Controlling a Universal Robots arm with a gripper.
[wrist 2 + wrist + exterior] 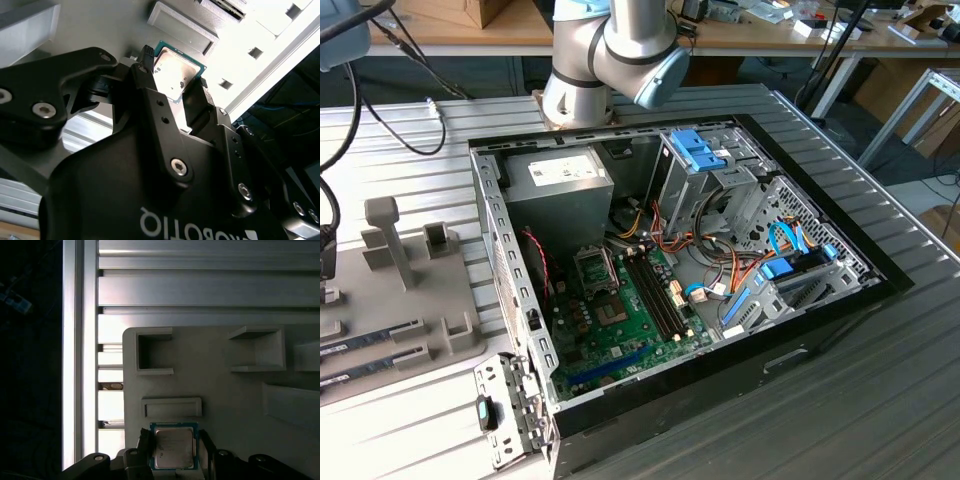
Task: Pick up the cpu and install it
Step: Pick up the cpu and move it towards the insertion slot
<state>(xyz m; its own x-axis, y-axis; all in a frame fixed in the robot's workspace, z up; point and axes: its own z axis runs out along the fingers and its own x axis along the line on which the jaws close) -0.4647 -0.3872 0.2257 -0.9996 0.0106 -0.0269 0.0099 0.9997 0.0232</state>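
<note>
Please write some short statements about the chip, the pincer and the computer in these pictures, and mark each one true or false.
1. The pincer has the chip between its fingers. True.
2. The chip is seated in the socket on the green board. False: it is at the pincer, over the light grey tray, outside the computer.
3. The computer case lies open, so its inside is in view. True.
4. The chip's top is black. False: it is silver-grey metal with a green edge around it.
</note>
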